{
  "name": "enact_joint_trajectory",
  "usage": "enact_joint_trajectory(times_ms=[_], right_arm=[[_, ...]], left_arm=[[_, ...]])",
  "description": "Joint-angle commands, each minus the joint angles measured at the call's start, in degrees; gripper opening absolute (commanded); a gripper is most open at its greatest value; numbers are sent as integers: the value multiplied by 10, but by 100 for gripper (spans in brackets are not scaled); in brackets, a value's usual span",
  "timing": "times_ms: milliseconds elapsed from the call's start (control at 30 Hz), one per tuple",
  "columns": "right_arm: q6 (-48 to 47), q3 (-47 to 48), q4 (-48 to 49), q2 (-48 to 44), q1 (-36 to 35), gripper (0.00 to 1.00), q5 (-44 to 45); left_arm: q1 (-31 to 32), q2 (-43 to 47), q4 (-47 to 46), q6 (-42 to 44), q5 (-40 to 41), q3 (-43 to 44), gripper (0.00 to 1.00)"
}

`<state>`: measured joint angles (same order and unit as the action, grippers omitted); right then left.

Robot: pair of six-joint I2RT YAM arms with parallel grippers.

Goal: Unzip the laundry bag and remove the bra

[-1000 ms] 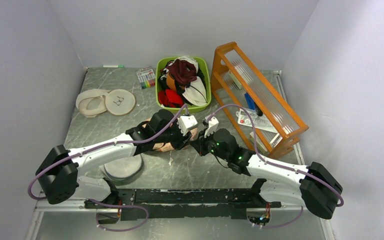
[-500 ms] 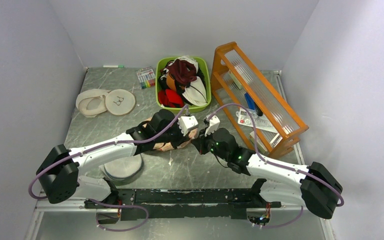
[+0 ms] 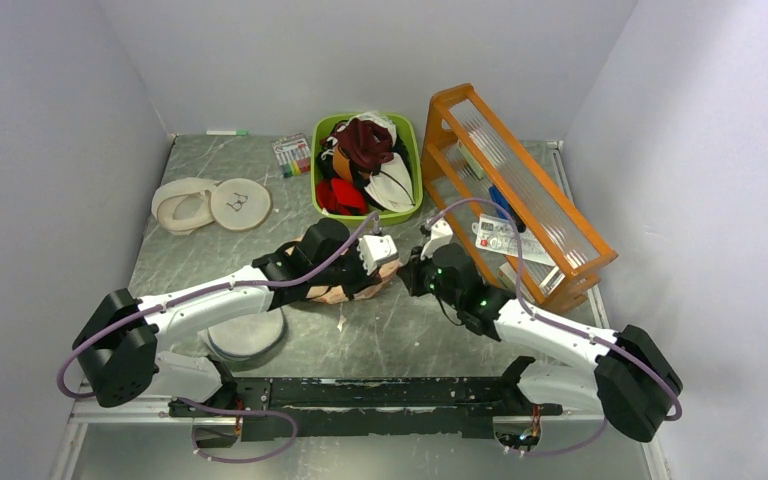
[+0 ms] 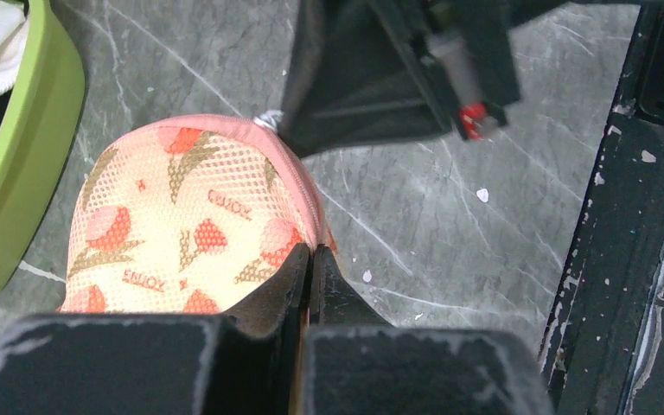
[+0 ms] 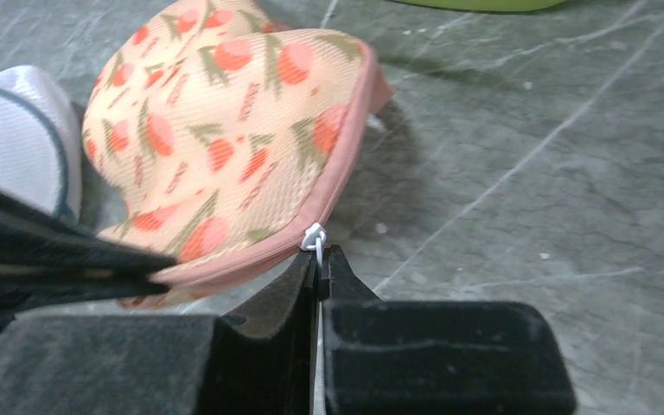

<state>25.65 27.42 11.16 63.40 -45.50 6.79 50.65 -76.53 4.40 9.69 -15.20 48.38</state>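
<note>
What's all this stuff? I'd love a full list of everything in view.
laundry bag: one, cream-peach with red flowers and a pink edge, table centre
zip pull: one, white, on the bag's pink edge
basket: one, green, back centre
garments: a pile, maroon, red and white, in the basket
rack: one, orange, right side
marker pack: one, multicoloured, left of the basket
round pieces: two, white, back left
disc: one, white, under the left arm
table: one, grey marbled
left claw: black, shut on the bag's pink edge
right claw: black, shut on the zip pull
</note>
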Motion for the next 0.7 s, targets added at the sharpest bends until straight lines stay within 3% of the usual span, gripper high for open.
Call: enact_joint_trajectory(times_ms=[0,300,467,667], right_arm=[[-29,30,-39,21,59,0,10],[-59,43,-61,-1,76,0,-4],[-65,19,-34,-39,76,0,-79],[-37,7,-10,-58,67,0,-145]], left_arm=[[-3,0,21,14,-49,22,7],[-3,-10,29,16,-55,26,10],[-3,1,22,10,-59,23,39],[-3,12,4,0,-75,17,65]])
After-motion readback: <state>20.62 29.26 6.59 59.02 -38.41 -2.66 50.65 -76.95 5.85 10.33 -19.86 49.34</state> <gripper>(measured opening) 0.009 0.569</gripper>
